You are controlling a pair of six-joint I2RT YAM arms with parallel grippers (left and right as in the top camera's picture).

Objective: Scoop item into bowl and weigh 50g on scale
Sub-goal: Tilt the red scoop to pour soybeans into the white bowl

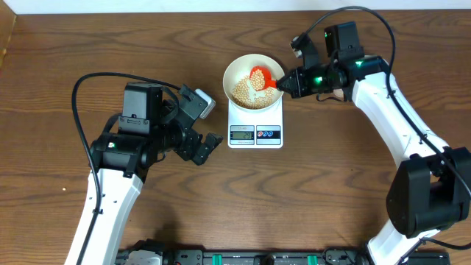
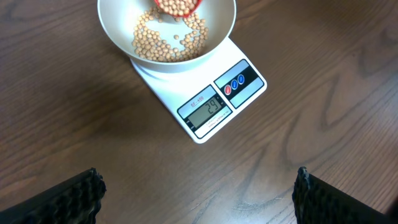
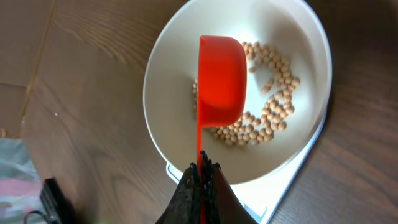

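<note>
A white bowl (image 1: 234, 71) stands on the white scale (image 1: 255, 135) at the table's middle back. Tan beans (image 1: 249, 94) lie in the bowl; they also show in the left wrist view (image 2: 163, 45) and the right wrist view (image 3: 273, 112). My right gripper (image 1: 285, 83) is shut on the handle of a red scoop (image 1: 261, 76), held with beans in it over the bowl (image 3: 168, 81); the scoop (image 3: 221, 78) shows edge-on in the right wrist view. My left gripper (image 1: 206, 147) is open and empty, left of the scale. The display (image 2: 208, 109) reads about 29.
Brown wooden table (image 1: 316, 199). Black equipment runs along the front edge (image 1: 243, 258). A patterned cloth or packet corner (image 3: 15, 180) shows at the right wrist view's lower left. The clear container is out of view.
</note>
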